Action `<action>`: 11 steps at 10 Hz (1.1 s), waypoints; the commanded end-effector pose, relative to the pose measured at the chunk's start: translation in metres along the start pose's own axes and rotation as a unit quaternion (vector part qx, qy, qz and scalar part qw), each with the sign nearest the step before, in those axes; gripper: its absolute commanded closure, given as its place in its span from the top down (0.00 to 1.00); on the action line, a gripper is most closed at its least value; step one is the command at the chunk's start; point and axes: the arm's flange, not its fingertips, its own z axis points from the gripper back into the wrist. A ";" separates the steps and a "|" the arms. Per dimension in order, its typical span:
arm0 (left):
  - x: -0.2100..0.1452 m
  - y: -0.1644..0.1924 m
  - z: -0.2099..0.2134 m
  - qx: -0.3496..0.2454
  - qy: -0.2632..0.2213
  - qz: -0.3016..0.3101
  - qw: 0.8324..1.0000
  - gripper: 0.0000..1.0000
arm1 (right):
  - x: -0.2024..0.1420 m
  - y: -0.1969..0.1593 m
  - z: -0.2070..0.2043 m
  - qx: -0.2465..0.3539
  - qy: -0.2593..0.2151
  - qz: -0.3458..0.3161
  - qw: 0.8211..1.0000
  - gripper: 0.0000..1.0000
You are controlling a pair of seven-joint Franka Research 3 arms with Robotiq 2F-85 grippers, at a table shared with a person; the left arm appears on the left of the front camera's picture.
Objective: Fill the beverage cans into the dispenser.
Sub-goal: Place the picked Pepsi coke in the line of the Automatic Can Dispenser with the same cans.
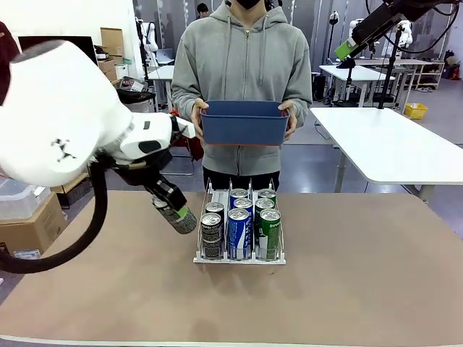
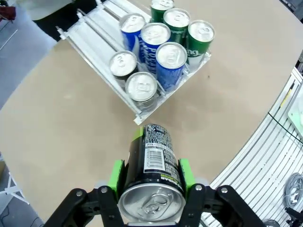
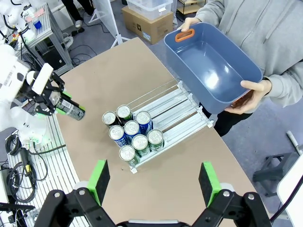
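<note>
Left wrist view shows the left gripper (image 2: pixel 150 177) with jaws clamped on a dark can (image 2: pixel 154 161) lying tilted above the table, just left of the dispenser (image 2: pixel 102 28); released unrighted, it risks striking the divider walls, while the right gripper (image 3: pixel 154 182) stands open.

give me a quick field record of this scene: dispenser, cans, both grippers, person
dispenser: clear three-lane rack on the brown table
cans in dispenser: eight; two dark, three blue-and-white, three green-and-white
left gripper: shut on a dark can, held off the table beside the rack's dark-can lane
right gripper: open, nothing between its pads, high above the table
person: standing at the far side, both hands holding a blue tub
tub contents: empty in the right wrist view
</note>
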 end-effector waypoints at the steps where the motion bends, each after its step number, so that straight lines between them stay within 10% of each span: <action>1: -0.008 -0.003 -0.033 -0.016 -0.006 -0.010 1.000 0.58 | 0.000 -0.001 0.000 0.002 0.000 0.000 1.000 1.00; 11: 0.019 -0.020 -0.080 0.018 0.017 0.059 0.998 0.58 | 0.000 -0.001 0.000 0.002 0.000 0.000 1.000 1.00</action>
